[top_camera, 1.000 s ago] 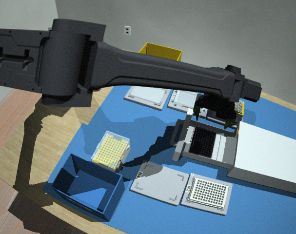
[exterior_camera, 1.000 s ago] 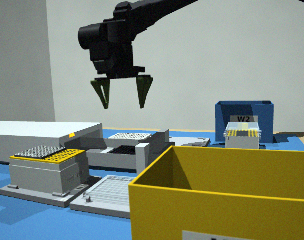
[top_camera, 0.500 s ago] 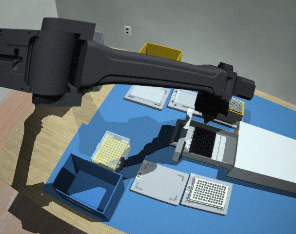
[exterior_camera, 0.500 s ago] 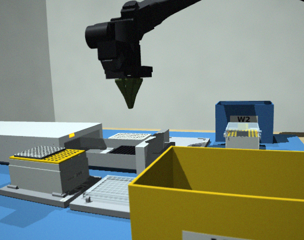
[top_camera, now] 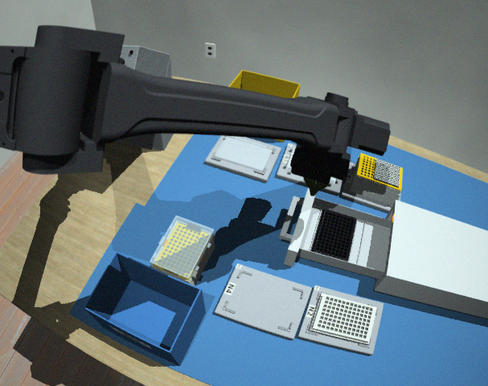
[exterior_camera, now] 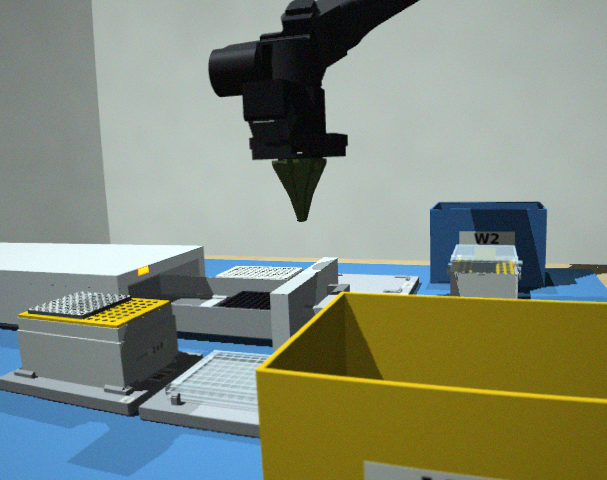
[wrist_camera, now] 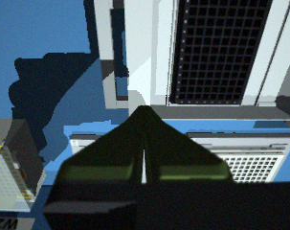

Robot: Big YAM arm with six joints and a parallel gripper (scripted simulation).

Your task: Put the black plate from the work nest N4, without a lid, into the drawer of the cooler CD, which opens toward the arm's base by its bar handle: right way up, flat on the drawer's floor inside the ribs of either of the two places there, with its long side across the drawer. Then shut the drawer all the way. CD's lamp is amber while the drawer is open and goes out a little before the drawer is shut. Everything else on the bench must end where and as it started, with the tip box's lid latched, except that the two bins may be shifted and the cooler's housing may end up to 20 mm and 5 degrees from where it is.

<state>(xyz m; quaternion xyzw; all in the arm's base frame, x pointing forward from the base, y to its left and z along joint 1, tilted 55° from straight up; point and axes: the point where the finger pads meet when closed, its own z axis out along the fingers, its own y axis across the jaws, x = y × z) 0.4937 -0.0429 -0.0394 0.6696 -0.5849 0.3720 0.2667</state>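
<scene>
The black plate (top_camera: pixel 333 233) lies flat in the open drawer of the cooler CD (top_camera: pixel 439 257), in the place nearer the drawer's front. It also shows in the exterior view (exterior_camera: pixel 246 299) and the wrist view (wrist_camera: pixel 216 48). The bar handle (top_camera: pixel 289 224) faces the arm's base. CD's lamp (exterior_camera: pixel 143 269) glows amber. My gripper (exterior_camera: pixel 301 214) (top_camera: pixel 314 189) is shut and empty, well above the bench. It hangs over the drawer's front corner on the far side, its tips together in the wrist view (wrist_camera: pixel 144 112). Nest N4 (top_camera: pixel 262 300) is empty.
Nest N2 (top_camera: pixel 343 318) holds a white plate. A lidded tip box (top_camera: pixel 182 244) stands by the blue bin (top_camera: pixel 144 305). The yellow bin (top_camera: pixel 264 84), a nest with a clear lid (top_camera: pixel 240 155) and a grey block with a yellow top (top_camera: pixel 379 170) stand beyond the drawer.
</scene>
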